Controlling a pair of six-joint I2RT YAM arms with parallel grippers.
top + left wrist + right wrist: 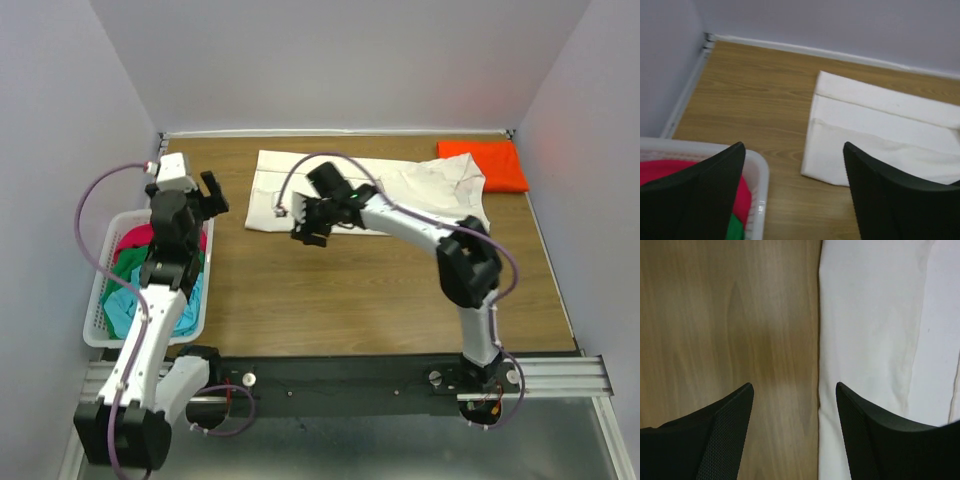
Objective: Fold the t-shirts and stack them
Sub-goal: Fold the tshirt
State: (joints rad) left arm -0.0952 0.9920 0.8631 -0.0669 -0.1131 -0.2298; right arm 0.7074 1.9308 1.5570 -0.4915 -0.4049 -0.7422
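One cream shirt [268, 190], one orange shirt [485, 165], three shirts [135, 242] in one basket [97, 305]; left hand [213, 195], right hand [308, 222] wide

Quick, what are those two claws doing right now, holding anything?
Left gripper: open, holding nothing.
Right gripper: open, holding nothing, over the cream shirt edge.

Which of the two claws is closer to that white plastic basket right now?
Left. The left gripper hovers by the far corner of the basket; the right gripper is out mid-table, above the near edge of the cream-white t-shirt.
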